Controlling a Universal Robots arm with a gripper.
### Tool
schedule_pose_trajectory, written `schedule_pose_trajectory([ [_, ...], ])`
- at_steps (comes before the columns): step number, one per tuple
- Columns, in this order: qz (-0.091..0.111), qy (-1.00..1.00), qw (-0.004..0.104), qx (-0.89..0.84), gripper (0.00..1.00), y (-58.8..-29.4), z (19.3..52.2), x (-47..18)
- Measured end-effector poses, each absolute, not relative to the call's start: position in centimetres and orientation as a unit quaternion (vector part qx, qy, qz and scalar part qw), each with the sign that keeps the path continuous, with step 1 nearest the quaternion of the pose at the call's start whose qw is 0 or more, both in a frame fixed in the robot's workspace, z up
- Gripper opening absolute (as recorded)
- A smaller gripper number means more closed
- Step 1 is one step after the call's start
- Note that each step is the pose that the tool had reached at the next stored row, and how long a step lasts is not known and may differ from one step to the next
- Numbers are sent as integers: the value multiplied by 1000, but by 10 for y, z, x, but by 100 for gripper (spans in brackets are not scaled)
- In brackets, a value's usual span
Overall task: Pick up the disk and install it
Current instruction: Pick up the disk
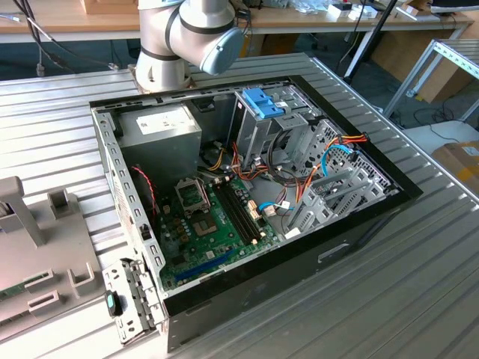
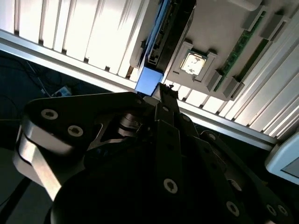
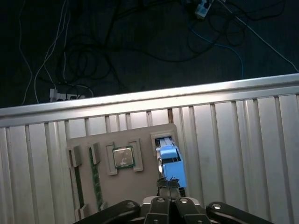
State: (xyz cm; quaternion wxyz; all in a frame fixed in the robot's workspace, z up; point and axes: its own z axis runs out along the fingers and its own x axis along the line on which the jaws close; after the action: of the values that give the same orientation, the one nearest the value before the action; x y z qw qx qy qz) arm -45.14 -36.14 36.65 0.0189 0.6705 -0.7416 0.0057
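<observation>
- Tray [image 1: 45,254] of grey plastic lies at the exterior view's left edge, on the ribbed metal table [image 1: 419,292].
- In both wrist views I see the disk [image 3: 170,161] [image 2: 164,39] seated in a slot of that tray, just beside a processor chip [image 3: 123,157], with a memory stick [image 3: 96,179] beyond the chip.
- My claw [image 3: 167,181] [image 2: 164,91] is narrow, its tips nearly together. I cannot tell whether it touches or grips the disk.
- Further right in the exterior view, the arm [image 1: 187,34] rises behind the open computer case [image 1: 337,250].
- Inside the case I read the power supply [image 1: 161,126], then the motherboard [image 1: 206,217], then the blue-topped drive cage [image 1: 263,108] toward the right.
</observation>
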Motion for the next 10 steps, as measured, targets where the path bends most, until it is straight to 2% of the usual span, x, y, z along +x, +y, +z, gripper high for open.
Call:
schedule_pose_trajectory([
  [10,6,-736,19,677,11,-358,366,-451],
])
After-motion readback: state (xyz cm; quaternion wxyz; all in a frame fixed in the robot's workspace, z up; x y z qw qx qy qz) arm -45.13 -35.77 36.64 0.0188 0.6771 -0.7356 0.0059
